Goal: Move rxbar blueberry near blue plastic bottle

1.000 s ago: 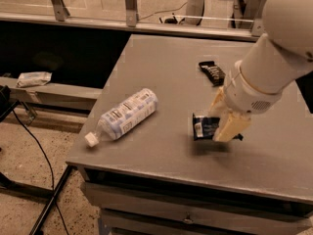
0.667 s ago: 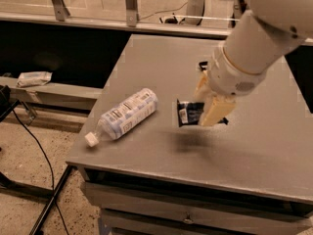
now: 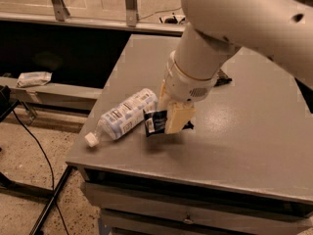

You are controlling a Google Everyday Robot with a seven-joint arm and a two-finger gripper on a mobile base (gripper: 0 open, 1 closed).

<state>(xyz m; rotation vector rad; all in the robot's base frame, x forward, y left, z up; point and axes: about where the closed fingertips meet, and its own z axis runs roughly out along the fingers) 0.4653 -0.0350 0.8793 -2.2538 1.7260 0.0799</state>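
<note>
The blue plastic bottle (image 3: 124,115) lies on its side near the left front corner of the grey table (image 3: 244,131), its white cap toward the table's edge. My gripper (image 3: 171,116) is shut on the rxbar blueberry (image 3: 155,122), a dark navy wrapper with a white label patch. It holds the bar just above the tabletop, right beside the bottle's right end. Part of the bar is hidden behind my cream-coloured fingers (image 3: 177,117).
A black bar wrapper (image 3: 222,77) lies further back on the table, mostly hidden by my arm. The table's left and front edges are close to the bottle. A drawer front (image 3: 195,214) sits below. A crumpled packet (image 3: 33,78) lies on a low ledge at left.
My gripper has carried the rxbar blueberry leftward across the table, from the right-centre to right beside the bottle. The bottle has not moved.
</note>
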